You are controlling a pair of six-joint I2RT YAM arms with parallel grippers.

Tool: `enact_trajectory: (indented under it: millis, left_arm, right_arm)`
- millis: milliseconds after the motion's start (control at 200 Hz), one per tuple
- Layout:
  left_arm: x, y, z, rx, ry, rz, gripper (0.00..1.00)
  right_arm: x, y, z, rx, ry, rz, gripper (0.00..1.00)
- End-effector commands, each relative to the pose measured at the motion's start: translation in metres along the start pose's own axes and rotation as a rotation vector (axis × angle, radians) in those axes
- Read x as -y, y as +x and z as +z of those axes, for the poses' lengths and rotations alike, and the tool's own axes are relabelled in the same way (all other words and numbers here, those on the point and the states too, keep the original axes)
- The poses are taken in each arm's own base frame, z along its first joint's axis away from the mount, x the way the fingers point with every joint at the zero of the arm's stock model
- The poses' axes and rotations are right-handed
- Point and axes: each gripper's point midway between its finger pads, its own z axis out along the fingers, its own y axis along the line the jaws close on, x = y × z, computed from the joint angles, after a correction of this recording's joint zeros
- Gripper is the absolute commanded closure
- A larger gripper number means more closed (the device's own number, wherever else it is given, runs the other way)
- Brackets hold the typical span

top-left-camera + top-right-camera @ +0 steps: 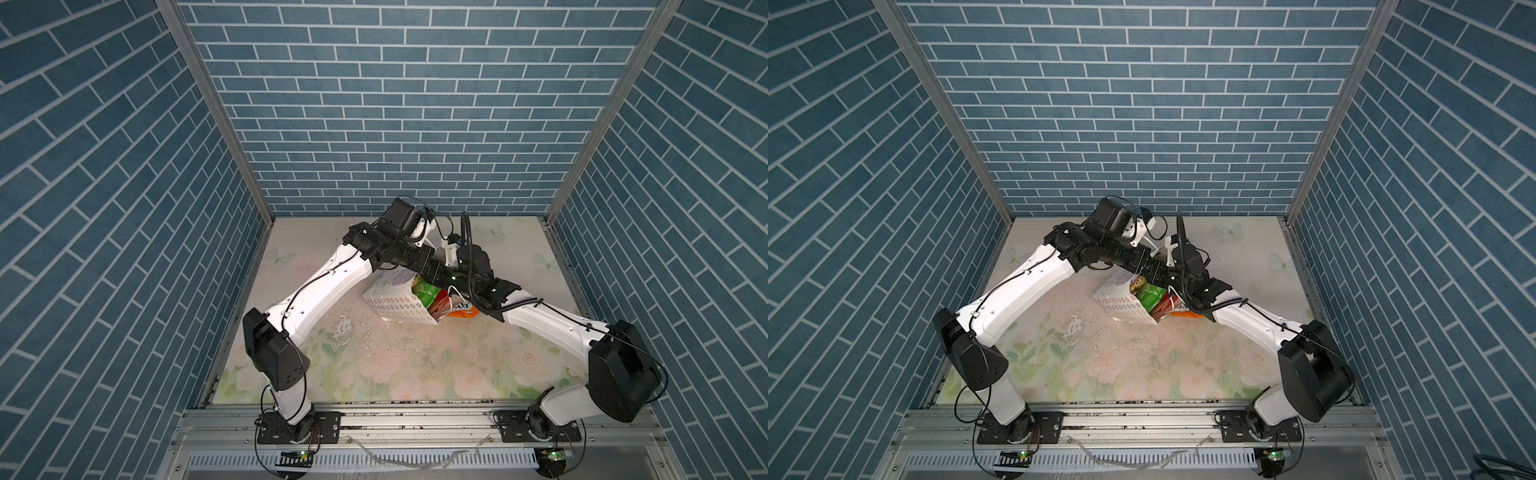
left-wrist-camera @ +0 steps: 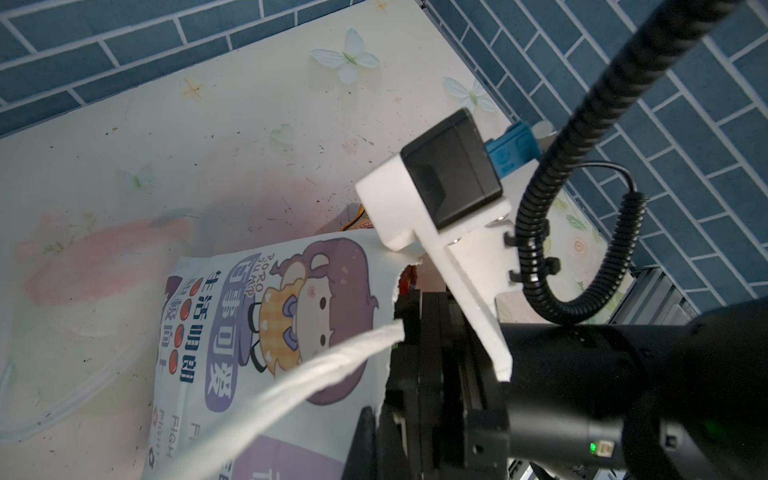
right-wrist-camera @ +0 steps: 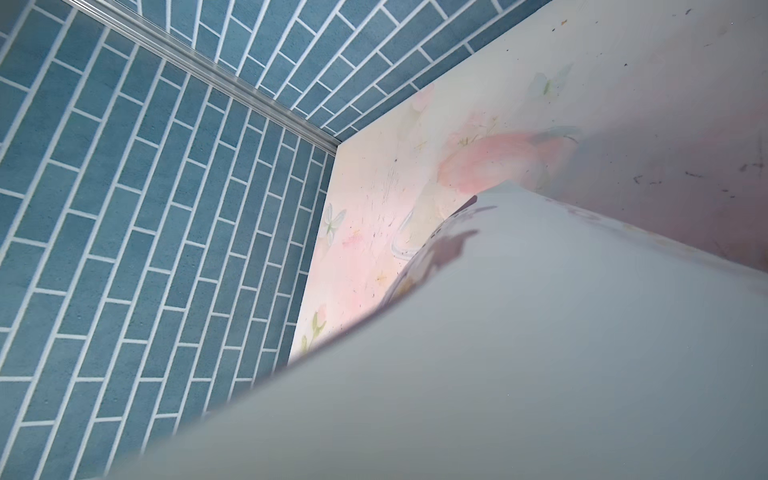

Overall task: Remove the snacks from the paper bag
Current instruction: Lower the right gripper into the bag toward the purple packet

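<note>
The paper bag (image 1: 395,305) (image 1: 1121,302) lies on its side mid-table, with its mouth facing right. A green snack (image 1: 426,291) and a red one (image 1: 441,304) fill the mouth. An orange packet (image 1: 463,312) lies on the table just outside it. My left gripper (image 2: 372,451) (image 1: 432,272) is shut on the bag's upper rim beside a white cord handle (image 2: 311,374). The cartoon face (image 2: 307,307) shows in the left wrist view. My right gripper (image 1: 445,282) reaches into the mouth and its fingers are hidden. White paper (image 3: 519,353) fills most of the right wrist view.
Blue brick walls (image 1: 395,124) close the back and both sides. A metal rail (image 1: 415,419) runs along the front. A clear film patch (image 1: 345,328) lies on the floral table left of the bag. The two grippers meet closely at the bag.
</note>
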Motion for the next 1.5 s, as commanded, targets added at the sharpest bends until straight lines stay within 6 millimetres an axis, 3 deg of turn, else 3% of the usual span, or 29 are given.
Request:
enact_trajectory:
  millis: [0, 415, 670, 880, 1195, 1496]
  left_arm:
    - [0.004, -0.007, -0.006, 0.02, 0.036, 0.007, 1.0]
    - [0.004, -0.008, -0.006, 0.018, 0.063, 0.006, 1.0]
    - [-0.001, -0.009, -0.011, 0.027, 0.057, -0.001, 1.0]
    - [-0.019, -0.006, -0.013, 0.029, 0.033, -0.031, 1.0]
    - [-0.036, -0.009, -0.018, 0.039, -0.016, -0.035, 1.0]
    - [-0.045, -0.008, -0.022, 0.038, -0.053, -0.029, 1.0]
  right_arm:
    - [-0.015, -0.012, 0.006, 0.042, -0.032, 0.021, 0.65]
    - [-0.012, -0.017, 0.024, 0.048, -0.003, 0.023, 0.66]
    - [-0.005, -0.019, 0.033, 0.052, 0.034, 0.029, 0.81]
    - [-0.005, -0.023, 0.027, 0.071, 0.041, 0.02, 1.0]
    - [-0.013, -0.026, 0.013, 0.089, 0.03, -0.019, 1.0]
    - [-0.024, -0.036, -0.012, 0.14, 0.011, -0.078, 1.0]
